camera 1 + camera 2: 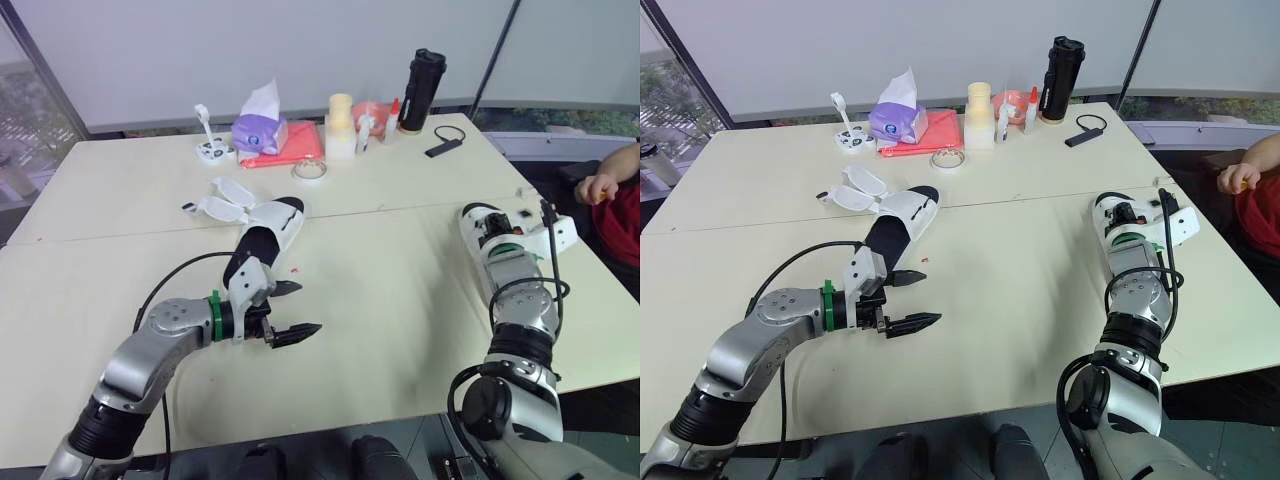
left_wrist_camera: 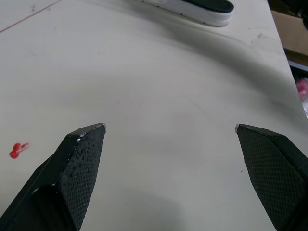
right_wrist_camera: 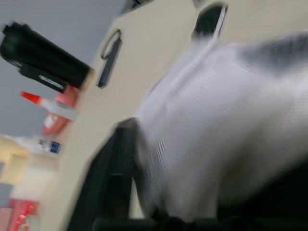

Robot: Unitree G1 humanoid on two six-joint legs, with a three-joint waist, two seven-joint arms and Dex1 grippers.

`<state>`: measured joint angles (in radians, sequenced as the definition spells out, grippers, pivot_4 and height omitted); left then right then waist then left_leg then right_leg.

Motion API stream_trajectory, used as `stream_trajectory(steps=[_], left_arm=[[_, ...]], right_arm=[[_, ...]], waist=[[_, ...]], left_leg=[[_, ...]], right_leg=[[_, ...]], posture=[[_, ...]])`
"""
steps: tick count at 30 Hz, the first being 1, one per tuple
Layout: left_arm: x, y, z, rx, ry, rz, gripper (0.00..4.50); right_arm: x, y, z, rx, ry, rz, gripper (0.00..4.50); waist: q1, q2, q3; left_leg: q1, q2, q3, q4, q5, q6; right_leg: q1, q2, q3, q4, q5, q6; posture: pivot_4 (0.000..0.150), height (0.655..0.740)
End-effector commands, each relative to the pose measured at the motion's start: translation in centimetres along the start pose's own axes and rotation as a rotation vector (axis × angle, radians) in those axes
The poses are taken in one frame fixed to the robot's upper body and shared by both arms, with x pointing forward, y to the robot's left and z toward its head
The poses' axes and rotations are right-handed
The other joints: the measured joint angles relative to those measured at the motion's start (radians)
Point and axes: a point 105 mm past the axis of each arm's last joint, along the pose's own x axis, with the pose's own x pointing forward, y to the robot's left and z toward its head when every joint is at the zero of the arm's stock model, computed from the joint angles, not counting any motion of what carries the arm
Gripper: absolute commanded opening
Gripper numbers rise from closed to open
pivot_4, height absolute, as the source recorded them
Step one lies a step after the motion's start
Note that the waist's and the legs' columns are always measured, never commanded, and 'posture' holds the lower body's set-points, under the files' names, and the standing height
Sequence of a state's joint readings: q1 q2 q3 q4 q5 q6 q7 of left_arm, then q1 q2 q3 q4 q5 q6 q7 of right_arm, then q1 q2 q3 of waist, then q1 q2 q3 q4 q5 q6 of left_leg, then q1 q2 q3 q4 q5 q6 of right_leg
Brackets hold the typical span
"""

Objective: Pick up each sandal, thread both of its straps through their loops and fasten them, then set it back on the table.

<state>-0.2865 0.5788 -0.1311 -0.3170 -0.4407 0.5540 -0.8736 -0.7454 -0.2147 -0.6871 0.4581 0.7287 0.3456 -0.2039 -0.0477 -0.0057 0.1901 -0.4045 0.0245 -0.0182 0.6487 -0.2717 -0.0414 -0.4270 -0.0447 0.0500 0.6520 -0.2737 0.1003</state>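
Left end effector [image 1: 308, 307] hovered low over the table [image 1: 400, 300], fingers spread apart, white sandal [image 1: 268, 232] with black insole lay flat just beyond it, straps [image 1: 225, 200] splayed open

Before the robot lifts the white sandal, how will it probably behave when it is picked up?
The sandal has a thick sole that will probably stay fairly stiff. Its unfastened straps lie spread on the table, so they will likely flop and dangle. It lies flat, so rolling seems unlikely.
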Motion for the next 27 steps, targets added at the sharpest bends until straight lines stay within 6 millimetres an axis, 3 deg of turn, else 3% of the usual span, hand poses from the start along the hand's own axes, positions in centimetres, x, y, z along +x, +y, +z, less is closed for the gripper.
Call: stream_trajectory(steps=[1,2,7,9,11,16,18,21,24,27], left_arm=[[-0.2,-0.1,0.8,0.031,-0.026,0.004,4.5],[-0.2,0.0,0.7,0.031,-0.025,0.005,4.5],[0.2,0.2,0.8,0.04,-0.03,0.008,4.5],[-0.2,1.1,1.3,0.071,-0.042,0.055,4.5],[-0.7,3.1,2.5,0.123,-0.084,0.17,4.5],[-1.4,5.1,3.6,0.15,-0.126,0.285,4.5],[-1.5,5.9,3.7,0.153,-0.126,0.321,4.5],[-1.9,7.4,3.9,0.215,-0.1,0.375,4.5],[-1.7,9.6,4.3,0.548,0.037,0.47,4.5],[-1.6,11.5,4.9,0.849,0.115,0.573,4.5]], right_arm=[[0.0,-0.1,0.5,0.01,-0.004,0.014,3.79],[-0.1,-0.1,0.6,0.01,-0.005,0.015,4.36],[-1.8,-1.0,0.2,0.04,0.066,0.013,4.44],[-4.1,-1.0,0.6,-0.091,0.09,0.062,4.44],[-8.0,0.2,0.4,-0.222,0.162,0.236,4.44],[-15.5,2.9,-1.4,-0.259,0.429,0.632,4.44],[-18.6,1.6,-1.7,-0.273,0.584,0.708,4.44],[-20.9,0.5,-1.3,-0.32,0.677,0.749,4.44],[-22.9,3.1,-3.2,-0.495,0.75,0.912,4.44],[-23.1,5.3,-4.5,-0.575,0.726,1.007,4.44]], waist=[[0.002,-0.001,-0.001],[0.003,-0.002,-0.001],[0.009,-0.002,-0.002],[0.015,-0.002,-0.002],[0.032,-0.001,-0.002],[0.026,0.0,-0.002],[0.028,0.0,-0.002],[0.037,-0.003,-0.002],[0.03,-0.004,-0.001],[0.031,-0.005,-0.002]], left_leg=[[0.0,0.0,0.0,0.0,0.0,0.0],[0.0,0.0,0.0,0.0,0.0,0.0],[0.0,0.0,-0.001,0.002,0.0,0.0],[-0.001,0.0,-0.002,0.001,0.0,0.0],[-0.003,0.0,-0.006,0.001,0.0,0.0],[-0.002,0.0,-0.005,0.002,0.0,0.0],[0.0,-0.001,-0.004,0.002,0.0,0.0],[0.0,-0.001,-0.007,0.003,0.0,0.0],[0.0,-0.001,-0.007,0.004,0.0,0.0],[0.001,-0.001,-0.009,0.005,0.0,0.0]], right_leg=[[0.0,0.0,0.0,0.0,0.0,0.0],[0.0,0.0,0.0,0.0,0.0,0.0],[0.001,-0.001,0.0,0.0,0.0,0.0],[0.001,0.0,-0.001,0.0,0.0,0.0],[0.001,0.001,-0.001,-0.001,0.0,0.0],[0.001,0.001,0.001,-0.001,0.0,0.0],[0.003,0.002,0.001,-0.001,0.0,0.0],[0.006,0.003,-0.001,-0.002,0.0,0.0],[0.006,0.003,0.0,-0.002,0.0,0.0],[0.008,0.006,0.001,-0.003,0.0,-0.001]], posture=[[0.15,0.74],[0.15,0.74],[0.15,0.74],[0.15,0.74],[0.15,0.74],[0.15,0.74],[0.15,0.74],[0.15,0.74],[0.15,0.74],[0.15,0.74]])
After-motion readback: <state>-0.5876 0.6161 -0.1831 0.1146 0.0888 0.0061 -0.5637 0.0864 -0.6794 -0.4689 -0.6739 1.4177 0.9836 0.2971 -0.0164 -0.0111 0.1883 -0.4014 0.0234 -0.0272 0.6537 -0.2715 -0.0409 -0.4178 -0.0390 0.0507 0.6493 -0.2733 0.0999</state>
